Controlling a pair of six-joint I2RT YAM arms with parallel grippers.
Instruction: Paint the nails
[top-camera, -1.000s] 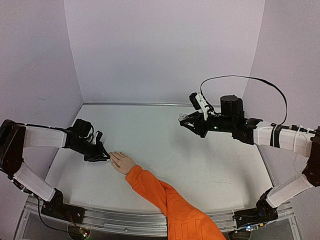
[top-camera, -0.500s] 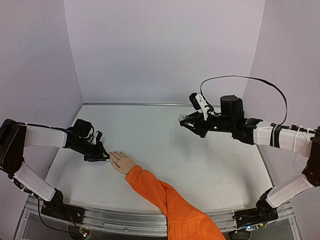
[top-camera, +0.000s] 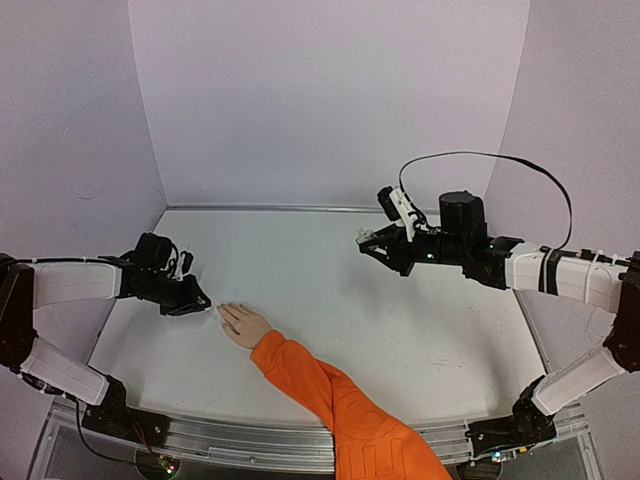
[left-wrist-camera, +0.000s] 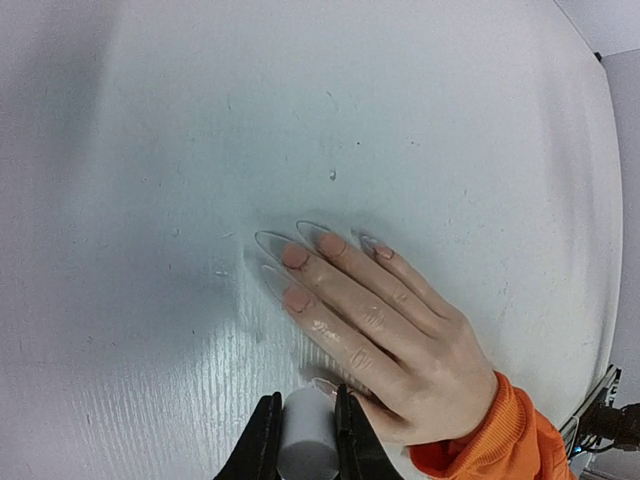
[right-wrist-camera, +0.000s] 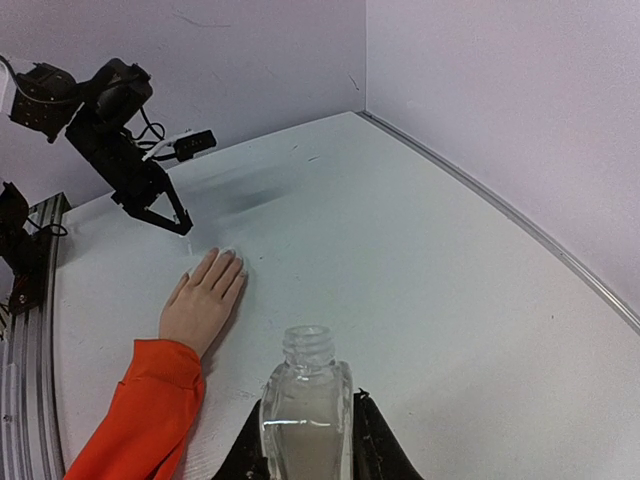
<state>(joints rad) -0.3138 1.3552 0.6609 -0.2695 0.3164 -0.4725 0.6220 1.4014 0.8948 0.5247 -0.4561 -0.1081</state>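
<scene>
Lilac walls close in a white table (top-camera: 400, 330), where two black-and-white arms work from opposite sides. From the near edge an orange sleeve (top-camera: 330, 395) stretches left and away across the surface, ending in a pale hand (top-camera: 243, 325) laid flat, palm down, fingers slightly spread, apparently so each tip can be reached. The right arm reaches in from the right. Its right gripper (top-camera: 370, 241) is raised well apart from the hand and clamped on an uncapped clear glass bottle (right-wrist-camera: 305, 400), held upright, likely so nothing spills and the neck is free for dipping. The left arm lies low, and the left gripper (top-camera: 201, 304) angles down at the hand's left side, pinching a small white applicator cap (left-wrist-camera: 308, 440); its brush is hidden beneath. The nails (left-wrist-camera: 275, 242), long, clear and pointed, lie on the table at the hand's far-left end, showing no colour.
</scene>
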